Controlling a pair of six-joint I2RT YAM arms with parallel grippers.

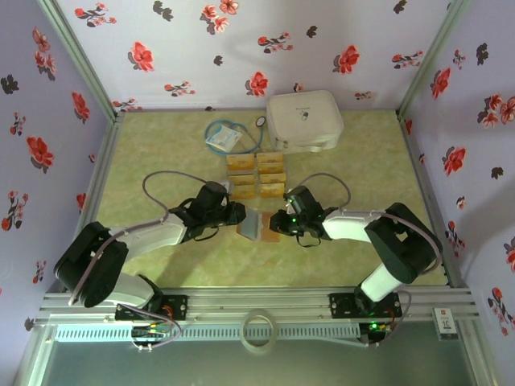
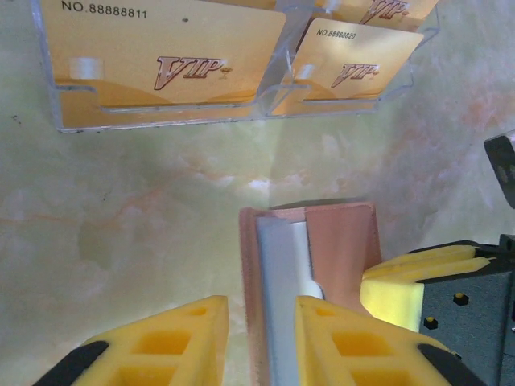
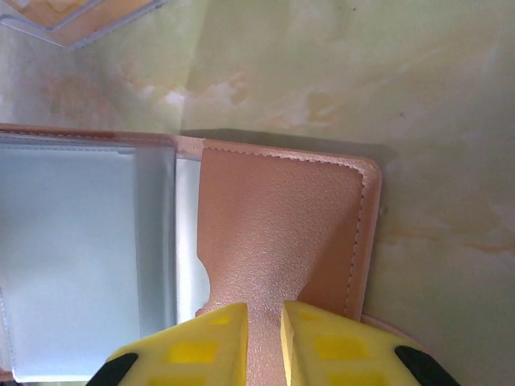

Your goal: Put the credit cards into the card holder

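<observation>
The reddish-brown card holder (image 1: 257,225) lies open at the table's middle, between my two grippers. In the left wrist view my left gripper (image 2: 261,310) is closing on the card holder's (image 2: 338,241) left cover and grey-blue sleeve, which stand on edge between the yellow fingers. My right gripper (image 3: 264,314) is partly open over the brown pocket flap of the card holder (image 3: 282,217), and the leather lies smooth under its fingertips. Several golden-tan credit cards (image 1: 256,174) lie in a clear tray just beyond; in the left wrist view the cards (image 2: 161,56) read "VIP".
A large white rounded case (image 1: 304,121) sits at the back right. A blue-white packet (image 1: 221,138) with a looped cord lies at the back, left of the case. Flowered walls close in the table on three sides. My right gripper's finger (image 2: 402,281) is close beside the left gripper.
</observation>
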